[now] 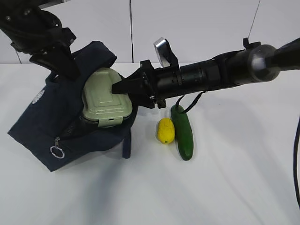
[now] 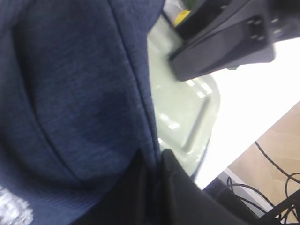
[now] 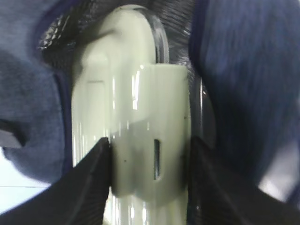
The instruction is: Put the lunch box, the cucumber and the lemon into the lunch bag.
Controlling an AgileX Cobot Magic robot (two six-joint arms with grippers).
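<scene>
Propped open on the desk (image 1: 225, 187), the lunch bag (image 1: 42, 136) is held at its rim by the left gripper (image 1: 65, 65) — fingers pinched on fabric. Half inside its mouth, the lunch box (image 1: 101, 96) is clamped by the right gripper (image 1: 123, 89), long axis pointing inward. Right of the bag lie the cucumber (image 1: 183, 133) and the lemon (image 1: 165, 130) — nearer the right arm.

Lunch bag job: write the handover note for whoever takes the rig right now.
Right gripper: shut on the lunch box, jaws clamping its lid tab, box partway into the lunch bag mouth.
Left gripper: at the bag's upper rim, seemingly holding the fabric open; its jaws are hidden.
Cucumber and lemon: on the table, side by side, right of the bag.
Done: nothing fully packed yet.
Left: seat the box, release, then load the lemon and cucumber.
</scene>
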